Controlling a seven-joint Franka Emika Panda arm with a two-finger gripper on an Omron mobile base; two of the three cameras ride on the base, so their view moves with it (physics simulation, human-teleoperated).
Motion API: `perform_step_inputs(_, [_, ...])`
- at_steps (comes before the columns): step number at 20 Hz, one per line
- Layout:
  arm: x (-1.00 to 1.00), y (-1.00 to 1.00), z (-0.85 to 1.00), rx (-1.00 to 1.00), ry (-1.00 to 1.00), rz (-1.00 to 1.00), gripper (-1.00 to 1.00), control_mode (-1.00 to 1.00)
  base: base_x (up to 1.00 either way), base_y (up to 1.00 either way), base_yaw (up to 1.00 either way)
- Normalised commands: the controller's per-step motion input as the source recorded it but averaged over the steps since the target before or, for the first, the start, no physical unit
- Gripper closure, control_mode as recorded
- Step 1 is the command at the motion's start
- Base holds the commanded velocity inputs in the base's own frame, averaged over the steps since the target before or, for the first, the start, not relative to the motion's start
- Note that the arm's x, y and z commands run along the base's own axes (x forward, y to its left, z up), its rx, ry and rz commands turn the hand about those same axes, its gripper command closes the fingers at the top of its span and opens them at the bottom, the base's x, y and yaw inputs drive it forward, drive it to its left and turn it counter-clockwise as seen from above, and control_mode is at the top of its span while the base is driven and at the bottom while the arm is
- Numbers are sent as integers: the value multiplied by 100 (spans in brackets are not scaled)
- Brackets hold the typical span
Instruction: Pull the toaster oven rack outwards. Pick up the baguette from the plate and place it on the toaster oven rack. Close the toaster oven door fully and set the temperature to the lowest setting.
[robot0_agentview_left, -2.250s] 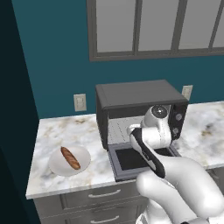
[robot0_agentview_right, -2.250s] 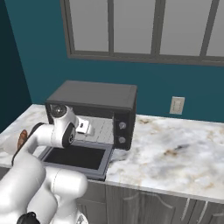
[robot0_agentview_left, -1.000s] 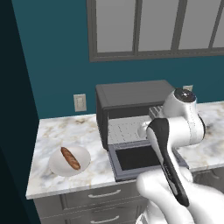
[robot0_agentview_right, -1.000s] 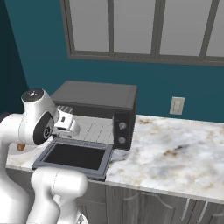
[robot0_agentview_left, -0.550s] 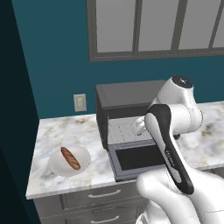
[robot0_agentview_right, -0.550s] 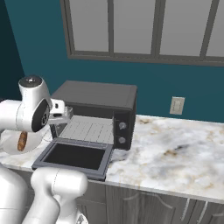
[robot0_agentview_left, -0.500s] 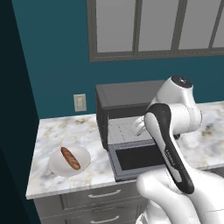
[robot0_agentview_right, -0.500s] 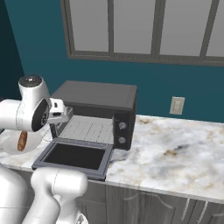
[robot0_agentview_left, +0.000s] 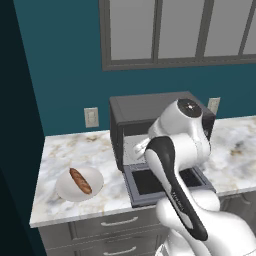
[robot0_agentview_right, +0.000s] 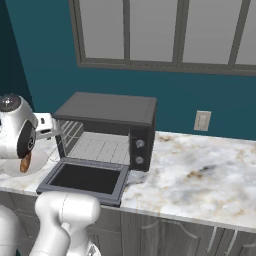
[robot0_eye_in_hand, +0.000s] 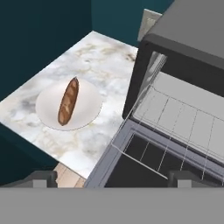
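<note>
Gripper (robot0_eye_in_hand: 112, 177) hangs wide open and empty above the counter (robot0_agentview_left: 100, 145), between plate and oven. Baguette (robot0_agentview_left: 80, 180) lies on the white plate (robot0_agentview_left: 65, 189), left of the toaster oven (robot0_agentview_right: 107, 111). Door (robot0_agentview_right: 84, 180) is dropped flat, rack (robot0_agentview_right: 101, 148) drawn out over it.

No text, label, brand, number or sign can be read in any of the views. The boxy dark grey toaster oven (robot0_agentview_right: 107, 127) carries two small round knobs on its right-hand panel (robot0_agentview_right: 139, 151), but no markings around them can be made out. The cream wall outlet plate (robot0_agentview_right: 202, 120) is blank, and so are the round white plate (robot0_eye_in_hand: 68, 105) and the marbled white countertop (robot0_agentview_right: 200, 170).
</note>
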Motion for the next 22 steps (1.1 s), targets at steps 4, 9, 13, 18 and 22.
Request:
perform_step_inputs(4, [0, 54, -6, 0, -4, -14, -100, -100, 0, 0, 0])
perform_step_inputs(9, [0, 44, -8, 0, 0, -9, -100, -100, 0, 0, 0])
perform_step_inputs(13, [1, 35, -14, 0, 6, -6, -100, -100, 0, 0, 0])
perform_step_inputs(18, [7, 39, -20, 0, 2, -4, -100, -100, 0, 0, 0])
perform_step_inputs(22, [12, 36, -24, 0, 0, -1, -100, -100, 0, 0, 0])
